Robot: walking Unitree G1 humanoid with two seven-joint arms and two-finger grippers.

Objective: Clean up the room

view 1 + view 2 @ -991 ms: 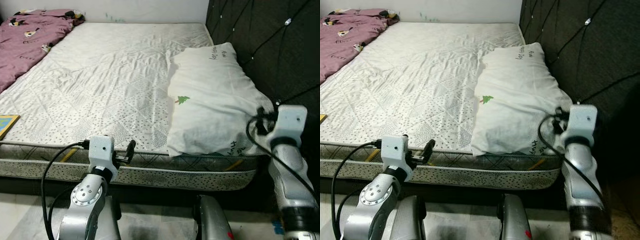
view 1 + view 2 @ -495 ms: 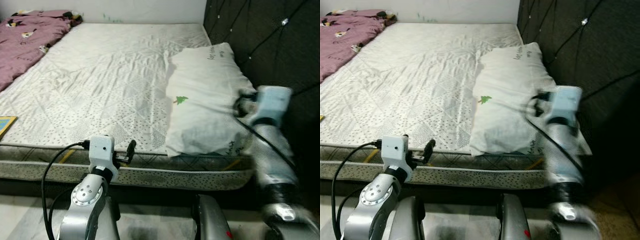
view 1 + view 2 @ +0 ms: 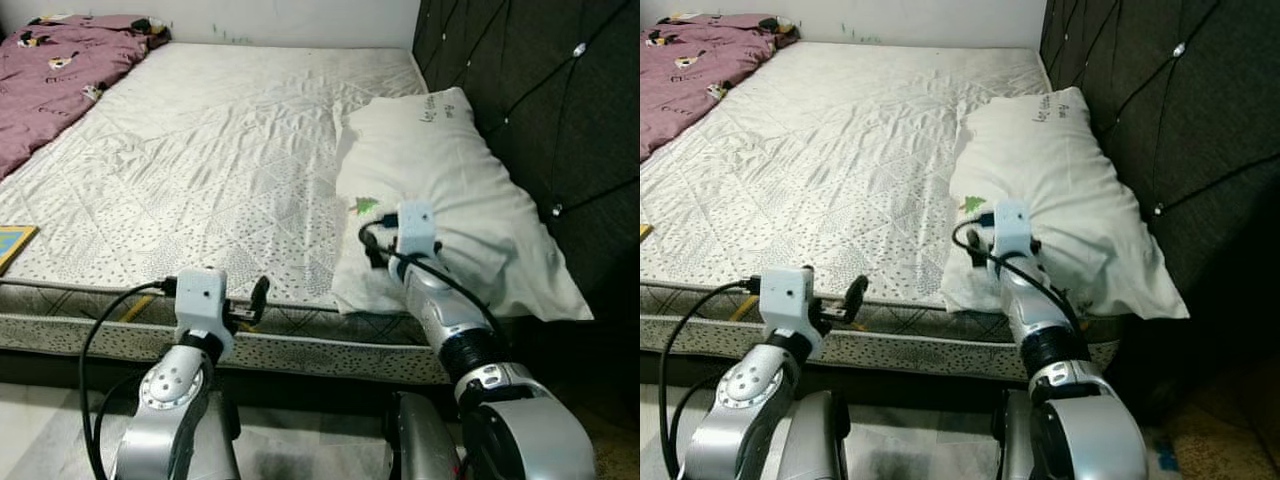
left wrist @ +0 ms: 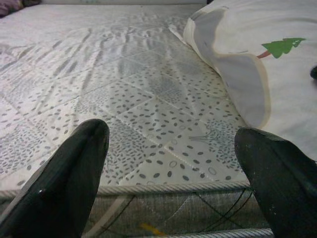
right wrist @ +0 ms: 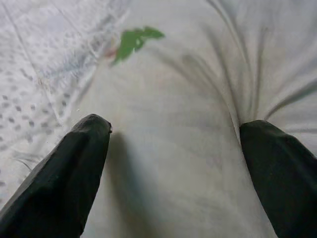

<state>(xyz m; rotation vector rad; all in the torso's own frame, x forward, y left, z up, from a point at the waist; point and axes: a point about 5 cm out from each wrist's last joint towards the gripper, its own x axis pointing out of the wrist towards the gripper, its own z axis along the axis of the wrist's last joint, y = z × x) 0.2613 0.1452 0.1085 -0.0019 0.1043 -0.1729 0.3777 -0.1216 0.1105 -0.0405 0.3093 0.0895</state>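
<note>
A white pillow (image 3: 450,190) with a small green tree print (image 3: 366,206) lies on the right side of the bed, against the dark headboard. My right gripper (image 5: 176,124) is open and presses into the pillow's (image 5: 188,139) near left part, close to the tree print (image 5: 133,42). Open as well, my left gripper (image 4: 171,131) sits low at the mattress's front edge (image 4: 163,188), to the left of the pillow (image 4: 277,74), with nothing between its fingers.
The pale quilted mattress (image 3: 220,150) stretches back to a white wall. A crumpled purple blanket (image 3: 50,70) lies at the far left corner. A flat yellow-and-blue thing (image 3: 12,245) pokes in at the left edge. The black tufted headboard (image 3: 540,90) stands along the right.
My right arm has swung left, from the pillow's near right corner by the headboard to its near left part. The left arm has stayed put.
</note>
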